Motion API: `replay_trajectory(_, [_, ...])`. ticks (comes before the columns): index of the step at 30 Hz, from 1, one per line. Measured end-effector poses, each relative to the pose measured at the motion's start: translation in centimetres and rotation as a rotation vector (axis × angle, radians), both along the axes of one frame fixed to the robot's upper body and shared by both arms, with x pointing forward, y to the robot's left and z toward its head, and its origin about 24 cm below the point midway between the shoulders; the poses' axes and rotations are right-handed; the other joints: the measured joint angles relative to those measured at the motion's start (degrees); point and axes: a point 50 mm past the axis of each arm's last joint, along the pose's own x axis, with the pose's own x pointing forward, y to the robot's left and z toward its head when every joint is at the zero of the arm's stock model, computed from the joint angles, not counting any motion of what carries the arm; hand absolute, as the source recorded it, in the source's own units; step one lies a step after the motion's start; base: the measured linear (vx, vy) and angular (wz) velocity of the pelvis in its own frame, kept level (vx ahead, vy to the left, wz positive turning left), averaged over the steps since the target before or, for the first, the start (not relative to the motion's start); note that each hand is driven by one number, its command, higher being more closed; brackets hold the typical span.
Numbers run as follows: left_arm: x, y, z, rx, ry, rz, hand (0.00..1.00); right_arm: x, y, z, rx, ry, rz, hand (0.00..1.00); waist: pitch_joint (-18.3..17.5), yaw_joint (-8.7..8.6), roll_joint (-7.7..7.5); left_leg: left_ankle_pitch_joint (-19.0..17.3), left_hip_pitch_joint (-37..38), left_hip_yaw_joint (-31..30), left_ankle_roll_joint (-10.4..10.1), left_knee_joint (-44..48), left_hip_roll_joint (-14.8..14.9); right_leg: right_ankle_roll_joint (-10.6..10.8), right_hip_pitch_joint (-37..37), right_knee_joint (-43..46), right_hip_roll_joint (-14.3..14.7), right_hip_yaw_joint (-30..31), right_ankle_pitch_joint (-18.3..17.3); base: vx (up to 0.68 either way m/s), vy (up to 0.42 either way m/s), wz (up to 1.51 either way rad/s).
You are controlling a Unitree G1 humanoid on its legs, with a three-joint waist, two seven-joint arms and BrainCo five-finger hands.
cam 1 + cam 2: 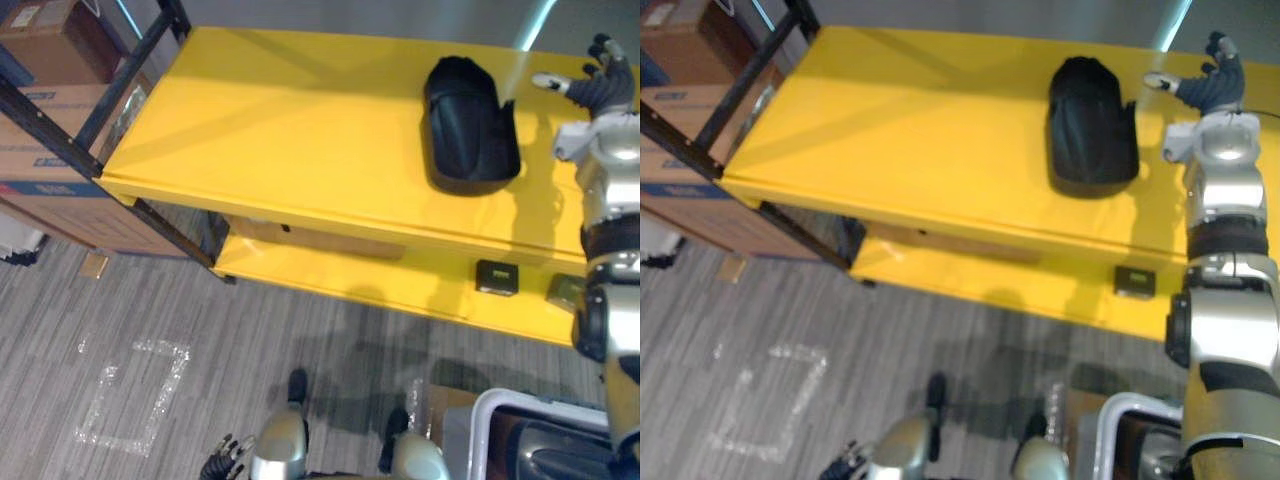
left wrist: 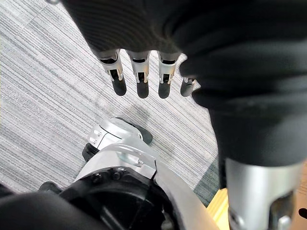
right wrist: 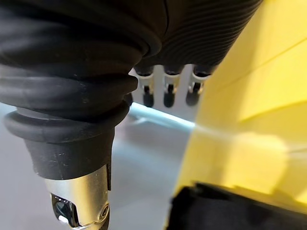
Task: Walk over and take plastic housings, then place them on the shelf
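Grey striped carpet [image 1: 150, 300] runs under a yellow shelf [image 1: 300, 130] with a broad top board and a lower board beneath it. Cardboard boxes [image 1: 60, 120] are stacked off the shelf's left end. A black plastic housing [image 1: 468, 125] lies flat on the shelf's top board, toward its right end, with nothing gripping it. The right robot hand [image 1: 603, 85] hangs over the same board at the shelf's right end, just beside the housing and apart from it, fingers straight and thumb spread wide, holding nothing. On the shelf's lower board sits a small dark box [image 1: 496, 277]. The left robot hand [image 2: 140, 72] hangs low in front of the shelf, above the carpet, fingers straight and empty. A white bin [image 1: 500, 410] stands on the floor before the shelf's right end.
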Motion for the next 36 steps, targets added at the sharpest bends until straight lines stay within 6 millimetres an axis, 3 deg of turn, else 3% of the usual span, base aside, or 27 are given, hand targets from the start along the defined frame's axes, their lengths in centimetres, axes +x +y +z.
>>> replay_trajectory(7, [0.5,-0.4,0.0,-0.001,-0.009,-0.032,0.0,0.2,-0.8,-1.8,0.039,0.123,-0.027,0.0,0.7,0.32,0.85,0.0,-0.7,0.0,0.1,0.3,-0.5,0.2,-0.9,1.1,-0.7,0.0,-0.4,0.0,0.0,0.01])
replay_trajectory(18, [0.9,-0.6,0.1,-0.005,-0.024,-0.04,0.0,0.0,-1.3,-1.4,-0.003,0.144,-0.041,0.0,2.7,0.82,1.9,0.0,-1.6,-0.2,0.2,1.2,-1.0,0.0,-3.1,5.1,-1.7,0.1,-2.4,-0.02,-0.002,0.01])
replay_trajectory(19, [0.9,-0.6,0.1,-0.005,-0.024,-0.04,0.0,0.0,-1.3,-1.4,-0.013,0.15,-0.034,1.0,2.7,0.84,1.91,0.0,-1.6,-0.2,0.2,1.2,-1.0,0.0,-3.2,5.3,-1.8,0.1,-2.5,0.0,0.0,0.0])
replay_trajectory(36, [1.4,-0.7,0.4,-0.005,-0.042,-0.047,0.0,-0.2,-2.0,-1.4,-0.349,0.267,-0.124,1.0,2.7,1.13,1.91,0.1,-2.6,-1.1,0.3,1.4,-1.1,0.0,-3.8,5.5,-1.7,-0.3,-2.7,0.0,0.0,0.01])
